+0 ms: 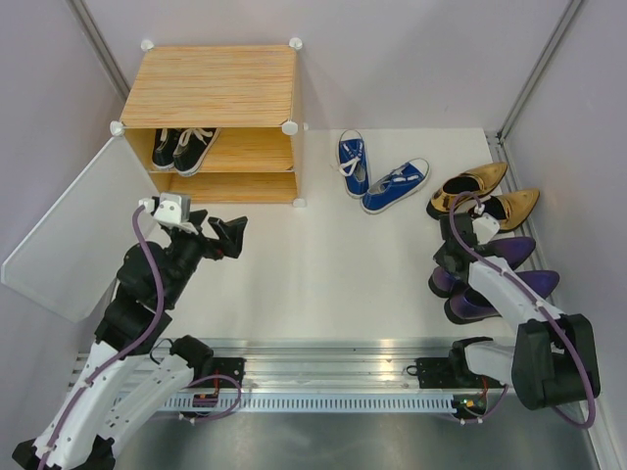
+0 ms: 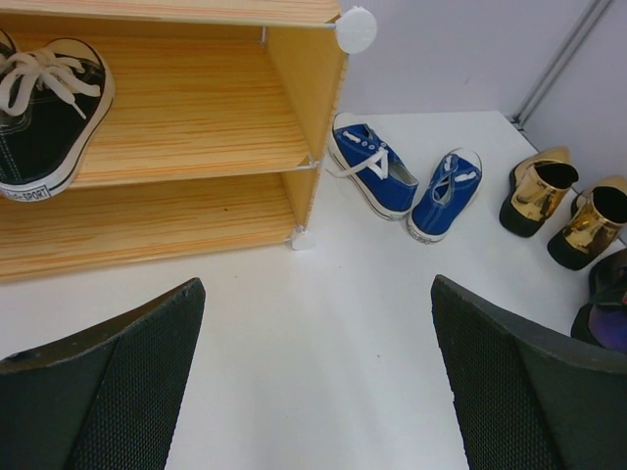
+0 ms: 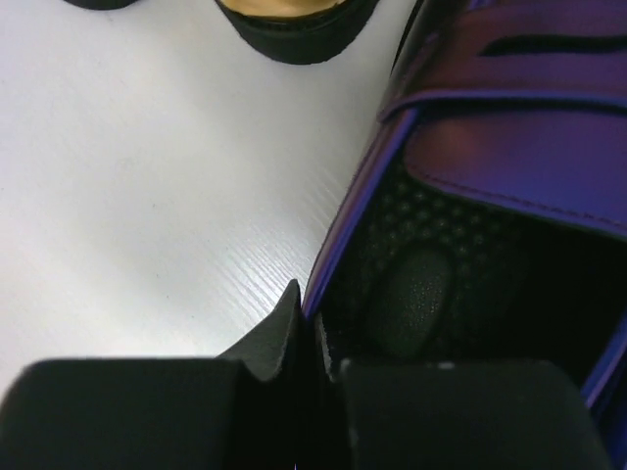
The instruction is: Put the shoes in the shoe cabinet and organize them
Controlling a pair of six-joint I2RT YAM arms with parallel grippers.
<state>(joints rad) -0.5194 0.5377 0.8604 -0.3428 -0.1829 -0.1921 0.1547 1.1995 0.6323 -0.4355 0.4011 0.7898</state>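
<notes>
The wood-grain shoe cabinet [image 1: 216, 88] stands at the back left, with the black sneakers [image 1: 181, 147] on its upper shelf [image 2: 196, 127]. One black sneaker [image 2: 44, 117] shows in the left wrist view. Two blue sneakers [image 1: 377, 174] lie right of the cabinet. Gold heels [image 1: 485, 194] and purple heels [image 1: 514, 253] lie along the right side. My right gripper [image 3: 318, 333] is shut on the side rim of a purple heel [image 3: 509, 157], one finger inside the shoe and one outside. My left gripper [image 2: 318, 392] hangs open over bare table in front of the cabinet, holding nothing.
The cabinet's white door panel [image 1: 69, 235] stands swung open to the left, next to my left arm. Grey walls close in the table at the back and both sides. A metal rail [image 1: 323, 377] runs along the near edge.
</notes>
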